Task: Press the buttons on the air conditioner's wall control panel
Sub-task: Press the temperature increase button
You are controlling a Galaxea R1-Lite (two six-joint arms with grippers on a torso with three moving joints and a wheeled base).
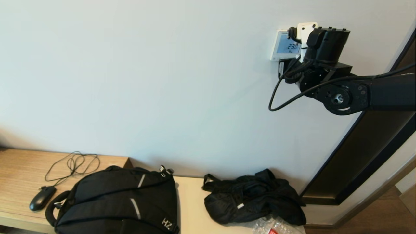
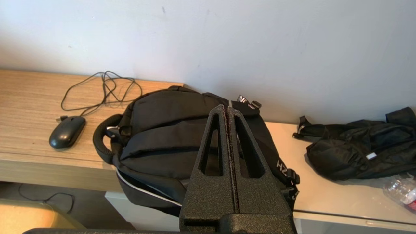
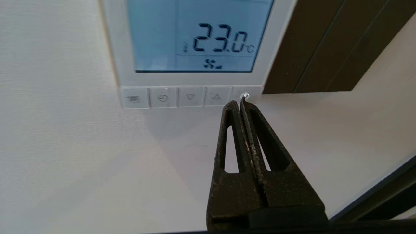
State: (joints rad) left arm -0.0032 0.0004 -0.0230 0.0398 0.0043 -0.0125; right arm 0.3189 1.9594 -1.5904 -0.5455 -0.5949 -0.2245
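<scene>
White wall (image 1: 162,81) above cluttered wooden bench (image 1: 19,169).

White wall panel (image 3: 191,42) reads 23.0; buttons (image 3: 190,97) below.

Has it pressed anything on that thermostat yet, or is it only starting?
The control panel is lit, reading 23.0. The right hand, shut, has its tip at the rightmost button; contact is unclear. The other buttons look untouched. The left hand idles above the backpack.
</scene>
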